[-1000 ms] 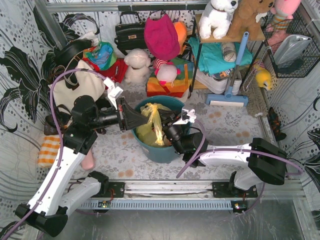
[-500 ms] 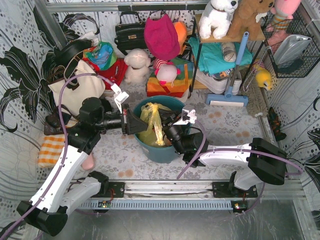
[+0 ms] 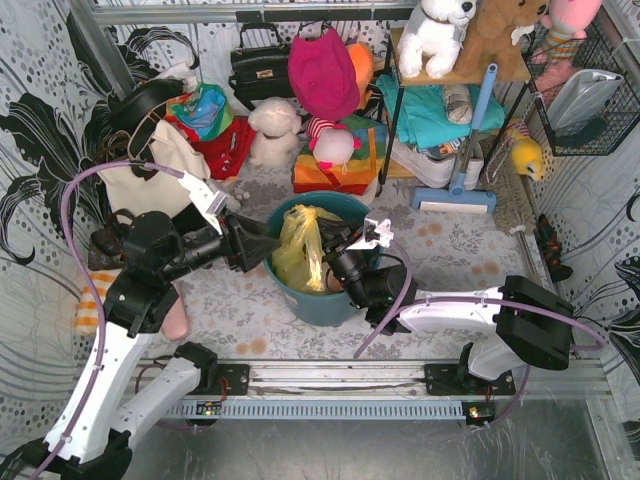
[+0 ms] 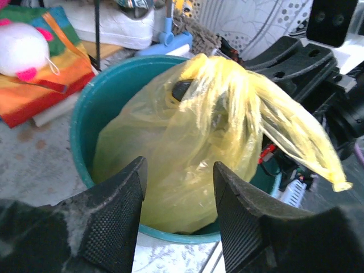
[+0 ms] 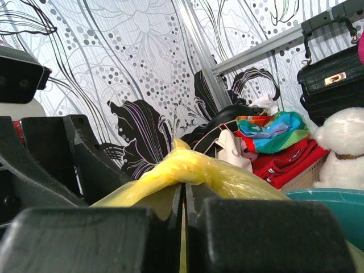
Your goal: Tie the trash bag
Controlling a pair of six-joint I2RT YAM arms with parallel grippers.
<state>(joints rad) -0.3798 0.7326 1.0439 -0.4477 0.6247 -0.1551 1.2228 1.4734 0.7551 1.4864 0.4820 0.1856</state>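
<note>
The yellow-green trash bag sits in the teal bin, its top gathered into a twisted neck with one loose tail hanging right. My left gripper is open just left of the bin's rim; in the left wrist view its jaws stand apart in front of the bag with nothing between them. My right gripper is shut on the bag's plastic: a thin yellow strip runs between its closed jaws and the twisted neck lies across them.
A cream tote bag stands left of the bin, an orange cloth below it. Plush toys, a rainbow cloth, a black handbag and a blue squeegee crowd the back. A shelf stands at back right.
My left gripper has opened and let go of the bag, and pulled back left from the bin's rim. The right gripper has stayed shut on the bag.
</note>
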